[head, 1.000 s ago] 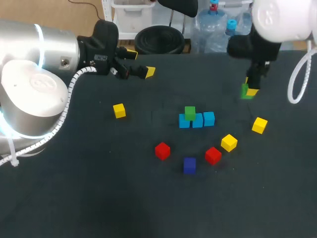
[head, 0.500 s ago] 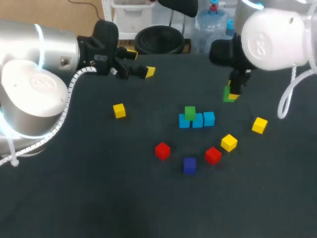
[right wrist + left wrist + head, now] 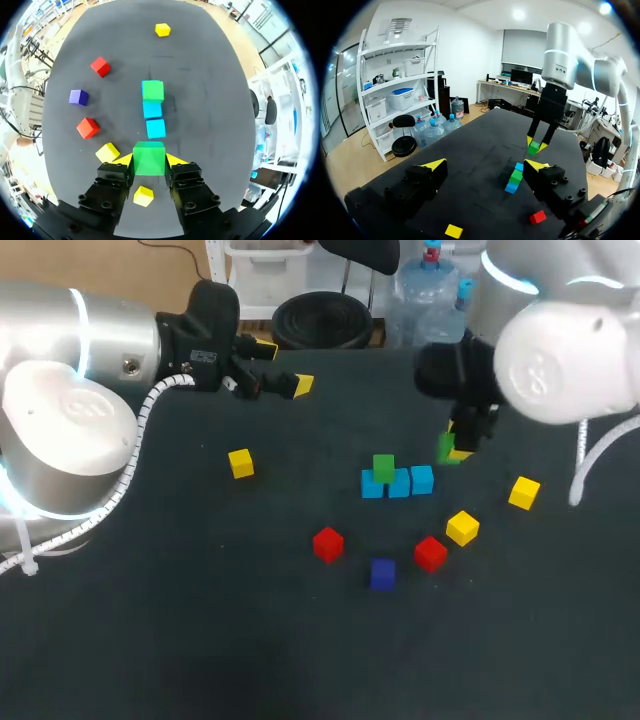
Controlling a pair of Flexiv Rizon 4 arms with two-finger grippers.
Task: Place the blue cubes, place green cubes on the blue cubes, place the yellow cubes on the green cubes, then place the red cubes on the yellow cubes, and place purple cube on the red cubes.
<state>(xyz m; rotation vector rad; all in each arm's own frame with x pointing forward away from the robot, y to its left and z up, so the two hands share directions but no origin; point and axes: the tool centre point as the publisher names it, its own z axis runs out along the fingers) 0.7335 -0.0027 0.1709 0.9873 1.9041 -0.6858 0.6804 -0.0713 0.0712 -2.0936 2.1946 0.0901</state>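
Note:
Three light blue cubes lie in a row mid-table, and a green cube sits across the leftmost two. My right gripper hangs just above and to the right of the row, shut on a second green cube. In the right wrist view that held green cube fills the gap between the fingers, with the blue row just ahead. My left gripper is open and empty near the table's far edge; its wrist view shows the right gripper over the row.
Yellow cubes lie at the left and right. Two red cubes and a purple cube sit in front of the row.
My right arm has carried the green cube leftward and nearer, from the table's far right to just beside the blue row. The left arm has stayed put.

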